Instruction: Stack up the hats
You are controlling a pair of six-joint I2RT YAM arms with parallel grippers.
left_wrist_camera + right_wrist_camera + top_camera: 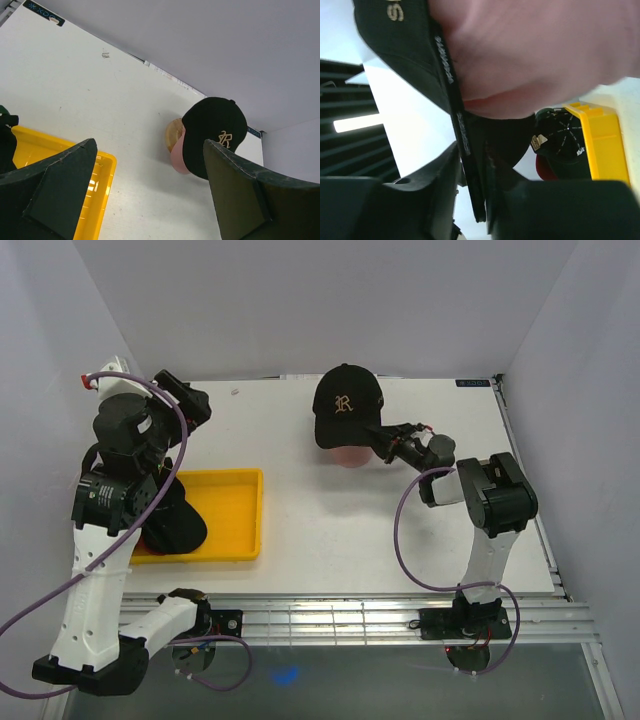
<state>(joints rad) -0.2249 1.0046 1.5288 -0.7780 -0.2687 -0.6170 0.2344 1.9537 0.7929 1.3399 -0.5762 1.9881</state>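
Observation:
A black cap with a gold emblem point(345, 400) sits on the round-topped stand point(348, 456) at the back middle of the table. It also shows in the left wrist view point(215, 130). My right gripper point(383, 440) is slightly open and opening at the cap's brim edge point(465, 135), which is loose between the fingers, with the stand's pinkish top point(545, 50) just above. A dark green cap point(562, 137) lies upside down over a red cap point(545, 170) in the yellow tray point(235, 515). My left gripper point(190, 400) hovers above the tray's far side, open and empty point(150, 145).
The yellow tray point(95, 190) lies at the left of the table under the left arm. White walls close the back and both sides. A metal rail runs along the near edge point(350, 615).

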